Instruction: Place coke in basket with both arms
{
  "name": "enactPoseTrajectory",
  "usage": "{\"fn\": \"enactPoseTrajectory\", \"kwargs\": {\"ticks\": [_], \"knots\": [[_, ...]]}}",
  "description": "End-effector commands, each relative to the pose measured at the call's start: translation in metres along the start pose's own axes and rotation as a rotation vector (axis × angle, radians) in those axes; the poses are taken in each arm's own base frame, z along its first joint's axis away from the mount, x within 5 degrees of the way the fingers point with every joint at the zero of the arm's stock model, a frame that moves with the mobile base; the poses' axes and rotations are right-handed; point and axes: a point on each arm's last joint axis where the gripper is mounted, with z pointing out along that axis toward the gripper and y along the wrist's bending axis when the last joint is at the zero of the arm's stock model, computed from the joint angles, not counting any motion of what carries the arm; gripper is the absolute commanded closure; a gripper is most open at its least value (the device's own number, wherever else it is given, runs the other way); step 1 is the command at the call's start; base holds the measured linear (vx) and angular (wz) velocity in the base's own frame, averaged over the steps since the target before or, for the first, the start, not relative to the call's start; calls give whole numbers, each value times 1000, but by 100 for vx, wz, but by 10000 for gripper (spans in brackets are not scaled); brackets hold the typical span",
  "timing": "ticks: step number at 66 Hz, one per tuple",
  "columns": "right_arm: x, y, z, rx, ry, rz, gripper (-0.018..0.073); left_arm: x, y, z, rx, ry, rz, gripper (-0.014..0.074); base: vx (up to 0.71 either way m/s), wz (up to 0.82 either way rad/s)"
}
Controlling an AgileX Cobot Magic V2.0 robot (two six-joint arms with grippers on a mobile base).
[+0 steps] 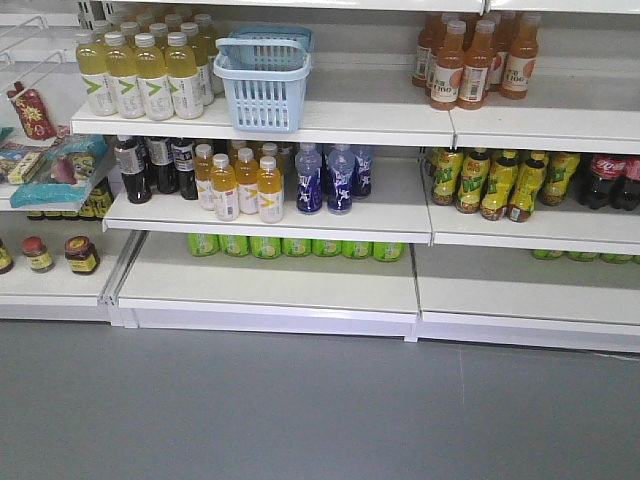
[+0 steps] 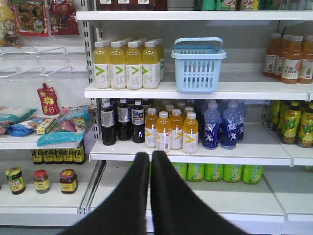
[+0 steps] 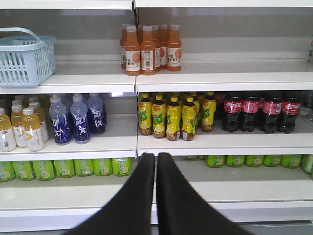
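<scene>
Both closed and empty: my left claw (image 2: pixel 149 155) and right claw (image 3: pixel 155 156). The basket (image 2: pixel 198 73) looks light and stiff; grab its handle (image 2: pixel 197 40). I see no red coke.

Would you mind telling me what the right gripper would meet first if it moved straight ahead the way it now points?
Most likely the yellow bottles on the middle shelf, right above the right gripper with its shut jaws; depth is unclear, so the shelf's front edge could come first.

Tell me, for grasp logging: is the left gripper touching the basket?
Apart. Left wrist view: the left gripper hangs low, the basket far above on its shelf.
</scene>
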Motion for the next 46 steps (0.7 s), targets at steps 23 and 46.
{"fn": "enactPoseTrajectory", "kwargs": {"ticks": [23, 46], "knots": [[-6, 1, -1, -5, -87, -20, 561, -18, -2, -4, 19, -119, 0, 602, 18, -5], [-6, 1, -1, -5, -87, -20, 561, -18, -2, -4, 19, -119, 0, 602, 17, -7]]}}
